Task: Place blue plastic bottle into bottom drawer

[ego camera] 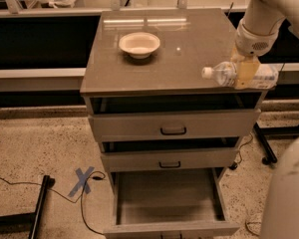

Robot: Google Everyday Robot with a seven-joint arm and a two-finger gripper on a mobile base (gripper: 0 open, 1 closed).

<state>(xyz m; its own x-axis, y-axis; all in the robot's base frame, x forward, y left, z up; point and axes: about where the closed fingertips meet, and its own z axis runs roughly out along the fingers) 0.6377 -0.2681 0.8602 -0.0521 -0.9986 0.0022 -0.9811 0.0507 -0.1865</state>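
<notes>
The blue plastic bottle (224,73) lies on its side in my gripper (245,73), white cap pointing left, held just above the front right corner of the cabinet top (139,73). The gripper is shut on the bottle's middle, coming down from the white arm (259,29) at the upper right. The bottom drawer (167,203) is pulled wide open below, and its tray shows nothing inside. The bottle is above and to the right of that drawer.
A cream bowl (139,44) sits on the cabinet top at the back left. Two upper drawers (173,126) with dark handles are slightly open. A blue tape cross (82,179) and cables lie on the floor at left. A black stand leg (263,143) is at right.
</notes>
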